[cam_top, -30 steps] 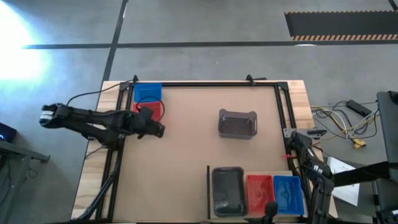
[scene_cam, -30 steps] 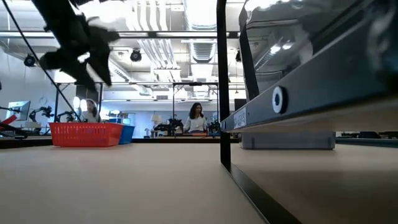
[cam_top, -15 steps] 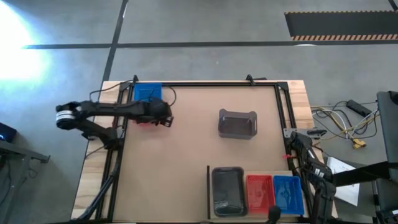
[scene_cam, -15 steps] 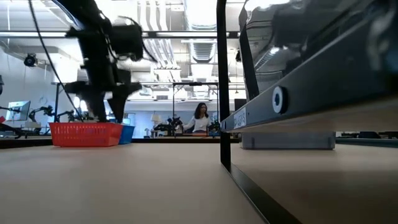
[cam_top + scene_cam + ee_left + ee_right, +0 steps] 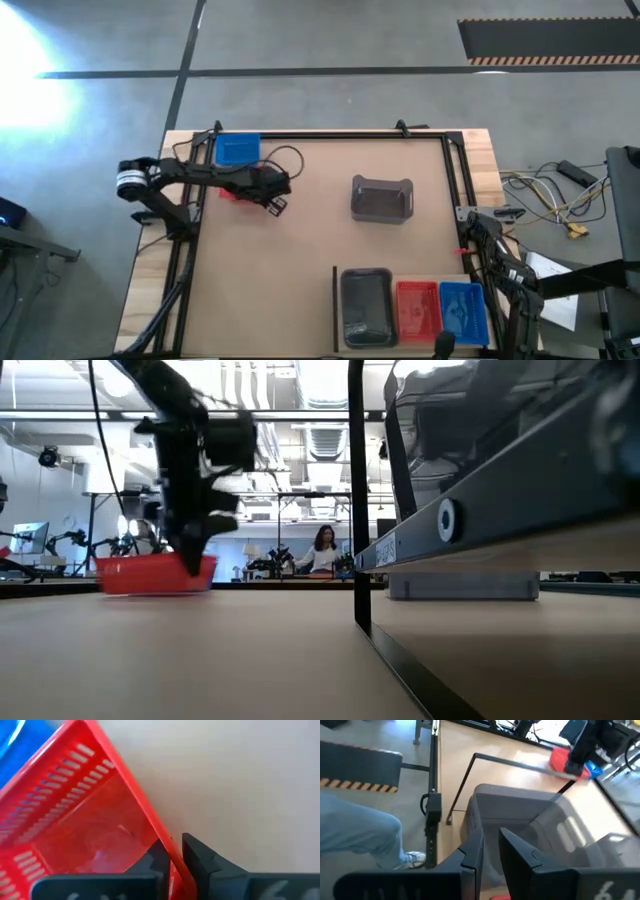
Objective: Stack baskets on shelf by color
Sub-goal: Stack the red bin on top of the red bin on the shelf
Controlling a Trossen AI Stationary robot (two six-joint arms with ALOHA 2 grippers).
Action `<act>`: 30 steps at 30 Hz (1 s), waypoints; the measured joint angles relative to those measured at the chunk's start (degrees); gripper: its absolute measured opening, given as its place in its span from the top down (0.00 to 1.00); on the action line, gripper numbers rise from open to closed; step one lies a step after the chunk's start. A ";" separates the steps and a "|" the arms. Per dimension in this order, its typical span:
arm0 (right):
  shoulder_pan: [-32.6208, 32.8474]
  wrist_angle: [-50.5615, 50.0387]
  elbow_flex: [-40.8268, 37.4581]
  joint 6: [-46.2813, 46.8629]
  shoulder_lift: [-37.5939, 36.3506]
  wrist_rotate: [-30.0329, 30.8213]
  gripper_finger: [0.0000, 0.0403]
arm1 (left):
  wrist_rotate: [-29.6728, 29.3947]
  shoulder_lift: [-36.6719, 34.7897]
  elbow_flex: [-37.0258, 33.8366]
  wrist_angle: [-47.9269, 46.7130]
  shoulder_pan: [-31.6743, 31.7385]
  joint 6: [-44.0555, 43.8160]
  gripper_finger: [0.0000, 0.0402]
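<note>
Across the pale table (image 5: 300,240), under the bright ceiling lights of a big workshop, the left gripper (image 5: 172,860) is pinching the rim of a red basket (image 5: 85,820), its two dark fingers (image 5: 200,857) closed on the thin plastic wall, one inside and one outside. That basket is sitting tilted near the table's far left corner, one end looking lifted off the wood in the low view, with a blue basket (image 5: 238,149) just behind it against the black frame (image 5: 330,134). Farther out, a lone grey basket (image 5: 381,197) is standing in the middle of the table, well apart from the arm. Along the near edge the shelf (image 5: 400,272) is carrying a grey stack (image 5: 366,306), then a red one (image 5: 418,308), then a blue one (image 5: 462,308), side by side behind a thin dark upright edge (image 5: 334,305). The right gripper (image 5: 489,852) is waiting over the near right corner, its fingers close together with a narrow gap, gripping nothing. Beyond the table, a person (image 5: 324,550) is standing far back in the room.
</note>
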 joint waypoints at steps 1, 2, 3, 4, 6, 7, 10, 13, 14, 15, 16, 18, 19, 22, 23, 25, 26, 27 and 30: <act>-0.25 0.00 0.00 -1.22 -0.33 -0.08 0.87 | 0.03 -0.07 0.90 0.40 -1.22 1.28 0.96; -0.57 -0.04 0.00 -2.40 -0.63 -0.55 0.87 | 0.04 -0.23 1.85 0.53 -2.58 2.45 0.96; -0.95 -0.05 -0.01 -3.41 -1.04 -1.37 0.87 | 0.20 -0.48 2.92 0.19 -4.11 3.77 0.96; -1.34 0.00 -0.10 -4.65 -1.50 -2.33 0.87 | 0.51 -0.80 4.19 -0.05 -5.79 5.20 0.96; -2.30 -0.06 -0.42 -7.50 -2.43 -4.21 0.87 | 0.73 -1.11 7.23 0.42 -9.39 8.22 0.96; -2.83 0.09 -0.86 -8.98 -3.12 -5.08 0.87 | 0.80 -1.13 8.88 0.27 -11.44 9.98 0.96; -4.71 0.05 -3.49 -12.34 -5.36 -6.65 0.87 | 0.91 -1.13 14.29 0.06 -17.65 16.14 0.97; -6.87 0.00 -8.34 -14.53 -8.91 -6.89 0.87 | 0.64 -0.93 19.57 0.20 -23.48 21.53 0.97; -7.73 -0.07 -10.13 -14.84 -10.40 -6.92 0.87 | 0.15 -0.85 21.10 0.25 -25.23 22.99 0.97; -8.66 0.03 -11.99 -15.60 -11.99 -6.98 0.87 | -0.63 -0.78 22.44 0.31 -26.91 24.27 0.97; -9.73 0.07 -13.90 -16.27 -13.60 -6.97 0.87 | -1.33 -0.78 23.43 0.71 -28.41 25.44 0.97; -12.25 0.71 -17.40 -18.27 -16.87 -7.00 0.87 | -2.70 -0.78 24.99 1.98 -30.79 27.41 0.97; -13.72 1.31 -18.87 -19.99 -18.39 -7.03 0.87 | -3.39 -0.78 25.59 2.29 -31.70 27.93 0.97; -18.87 7.51 -22.78 -29.90 -22.82 -8.45 0.87 | -4.85 -0.78 26.66 3.63 -33.48 29.12 0.97; -20.95 10.58 -23.92 -34.41 -24.23 -9.62 0.87 | -4.90 -0.78 26.70 4.54 -33.68 29.28 0.97; -25.10 17.65 -25.88 -44.30 -26.48 -12.82 0.87 | -4.95 -0.78 26.51 5.50 -33.66 29.72 0.97; -27.33 21.06 -26.55 -49.49 -27.25 -14.61 0.86 | -4.97 -0.78 26.39 5.50 -33.60 30.06 0.97; -29.35 24.05 -27.14 -54.32 -27.78 -16.15 0.84 | -5.01 -0.78 26.13 5.85 -33.58 30.14 0.97; -34.55 30.00 -27.91 -66.69 -28.32 -18.79 0.77 | -5.07 -0.76 25.42 6.93 -33.55 30.16 0.97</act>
